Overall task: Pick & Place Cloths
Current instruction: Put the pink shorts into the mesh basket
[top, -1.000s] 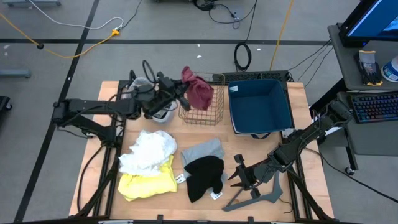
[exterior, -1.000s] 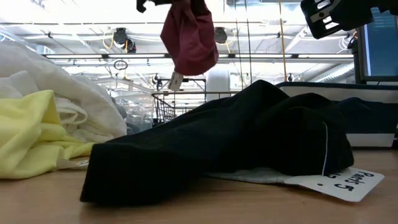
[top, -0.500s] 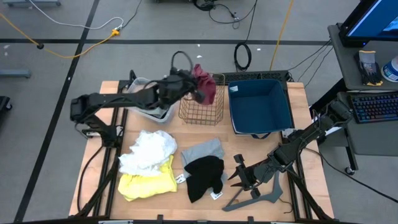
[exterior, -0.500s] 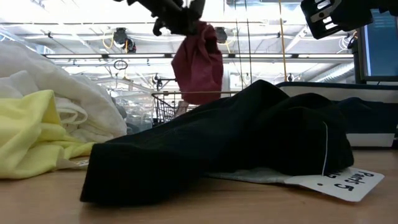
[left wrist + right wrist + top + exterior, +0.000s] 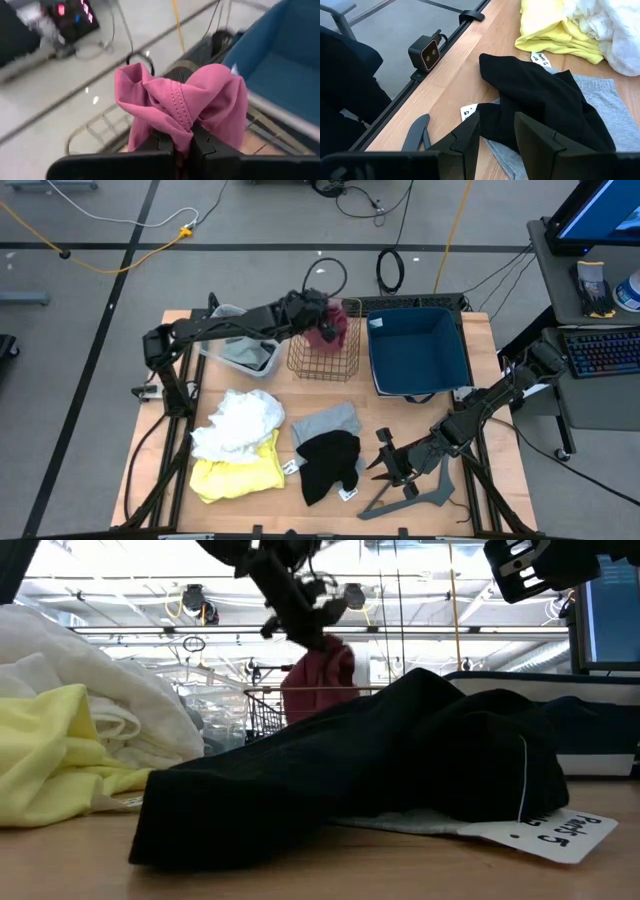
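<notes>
Left gripper (image 5: pixel 322 330) has carried the maroon cloth (image 5: pixel 331 325) over the wire basket (image 5: pixel 325 358), jaws clamped, cloth hanging lengthwise down.

You have a wire basket (image 5: pixel 323 355) beside a blue bin (image 5: pixel 418 352), and a grey hanger (image 5: pixel 415 495) on the wooden surface (image 5: pixel 160 450).

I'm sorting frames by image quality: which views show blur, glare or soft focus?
Left wrist view: the floor behind streaks with motion blur, while the maroon cloth stays fairly sharp. Low view: bright ceiling lights wash out the top, the nearby black cloth reads soft, and the left gripper is a dark silhouette. High and right wrist views look even and crisp.
</notes>
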`<state>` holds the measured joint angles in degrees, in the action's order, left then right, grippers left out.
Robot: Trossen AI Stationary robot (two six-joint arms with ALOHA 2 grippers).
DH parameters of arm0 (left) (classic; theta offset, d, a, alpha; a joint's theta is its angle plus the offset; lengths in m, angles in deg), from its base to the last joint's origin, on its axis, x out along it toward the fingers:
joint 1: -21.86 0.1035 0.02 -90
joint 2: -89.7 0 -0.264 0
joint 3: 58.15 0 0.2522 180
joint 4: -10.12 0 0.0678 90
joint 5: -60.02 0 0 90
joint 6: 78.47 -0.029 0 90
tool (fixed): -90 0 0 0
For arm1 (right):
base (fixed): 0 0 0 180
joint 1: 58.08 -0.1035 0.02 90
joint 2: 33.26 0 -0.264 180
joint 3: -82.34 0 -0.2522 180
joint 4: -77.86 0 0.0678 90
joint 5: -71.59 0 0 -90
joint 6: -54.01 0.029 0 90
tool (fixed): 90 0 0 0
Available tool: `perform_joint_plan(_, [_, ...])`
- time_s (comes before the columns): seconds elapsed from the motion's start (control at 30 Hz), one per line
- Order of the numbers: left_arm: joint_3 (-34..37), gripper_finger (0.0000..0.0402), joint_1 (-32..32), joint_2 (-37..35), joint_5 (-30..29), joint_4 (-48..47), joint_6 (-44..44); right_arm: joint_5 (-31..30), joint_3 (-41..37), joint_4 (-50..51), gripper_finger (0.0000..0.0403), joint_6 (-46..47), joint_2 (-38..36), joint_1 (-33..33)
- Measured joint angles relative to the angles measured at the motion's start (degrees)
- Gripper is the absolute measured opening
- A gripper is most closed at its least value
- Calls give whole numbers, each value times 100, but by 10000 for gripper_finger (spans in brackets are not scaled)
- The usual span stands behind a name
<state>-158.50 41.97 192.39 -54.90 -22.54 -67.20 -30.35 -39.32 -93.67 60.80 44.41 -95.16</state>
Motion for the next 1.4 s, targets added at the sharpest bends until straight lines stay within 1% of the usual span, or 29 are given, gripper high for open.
perform_joint_plan(0.1, [0, 13, 138, 148, 203, -156, 227, 0, 0, 4, 116, 0, 1, 1])
perform_joint_plan(0.23, [0, 5, 280, 343, 594, -313, 357, 1, 0, 0, 116, 0, 1, 1])
perform_joint_plan(0.33, [-4, 8, 338, 466, 787, -310, 508, 2, 0, 0, 116, 1, 0, 2])
perform_joint_plan(0.43, [-4, 19, 411, 596, 1158, -400, 721, 2, 0, 0, 116, 1, 1, 2])
perform_joint_plan(0.53, [-3, 18, 478, 733, 1461, -564, 855, 2, 0, 0, 116, 2, 2, 0])
perform_joint_plan(0.67, [-4, 8, 479, 871, 1611, -593, 879, 2, 0, 0, 116, 2, 1, 1])
perform_joint_plan(0.77, [-4, 9, 447, 956, 1616, -572, 868, 2, 0, 0, 116, 2, 0, 0])
perform_joint_plan(0.93, [-4, 51, 437, 1053, 1613, -732, 857, 2, 0, 0, 116, 2, 0, 2])
perform_joint_plan(1.23, [0, 158, 416, 1107, 1636, -865, 812, 2, 0, -3, 116, 4, 0, 2])
perform_joint_plan(1.4, [0, 211, 425, 912, 2094, -895, 657, 4, 0, -3, 116, 4, 2, 2])
